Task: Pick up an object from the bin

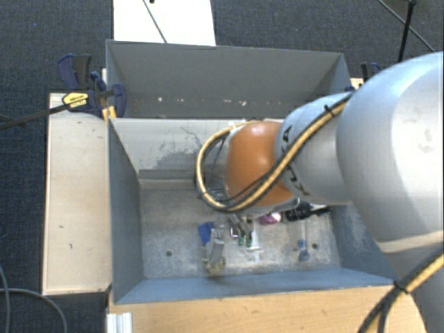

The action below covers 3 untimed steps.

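Low over the front middle of the grey metal bin (125,207), the hand (239,233) hangs beneath the arm's orange cover (253,161); whether it is spread or pressed together I cannot tell. Nothing looks lifted: a small white-and-green piece (250,243) lies just under it, a blue piece (205,233) beside it, and an olive one (215,259) by the front wall. Grasp and lift seem yet to come. The floor is scuffed bare metal, thinly strewn, with steep walls close by.

free: bin (163,220) floor at left | blocked: small things (215,257) heaped mid-front; arm (361,144) over right
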Available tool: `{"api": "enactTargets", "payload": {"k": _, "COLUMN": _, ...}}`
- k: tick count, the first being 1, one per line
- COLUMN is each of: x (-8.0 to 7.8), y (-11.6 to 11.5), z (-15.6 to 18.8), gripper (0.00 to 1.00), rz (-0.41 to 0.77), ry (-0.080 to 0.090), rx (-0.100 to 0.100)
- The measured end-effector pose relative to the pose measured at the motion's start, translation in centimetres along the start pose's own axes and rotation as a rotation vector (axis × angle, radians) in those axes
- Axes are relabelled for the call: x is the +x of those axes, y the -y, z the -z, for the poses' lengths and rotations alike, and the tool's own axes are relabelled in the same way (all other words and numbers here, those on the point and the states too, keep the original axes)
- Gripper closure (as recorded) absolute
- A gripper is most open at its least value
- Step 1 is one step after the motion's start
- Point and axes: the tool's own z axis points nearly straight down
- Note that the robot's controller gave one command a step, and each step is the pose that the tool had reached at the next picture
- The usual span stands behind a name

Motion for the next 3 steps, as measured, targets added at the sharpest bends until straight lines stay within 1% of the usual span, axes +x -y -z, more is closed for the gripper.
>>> {"api": "enactTargets", "payload": {"k": 1, "x": -0.1, "y": 0.0, "z": 0.0, "gripper": 1.00, "rz": -0.004, "ry": 0.003, "rx": -0.001}}
{"api": "enactTargets", "payload": {"k": 2, "x": 1.6, "y": 1.5, "z": 12.4, "gripper": 1.00, "rz": 0.009, "ry": 0.002, "rx": 0.002}}
{"api": "enactTargets", "payload": {"k": 3, "x": 1.1, "y": 2.8, "z": 17.2, "gripper": 1.00, "rz": 0.403, "ry": 0.000, "rx": 0.003}}
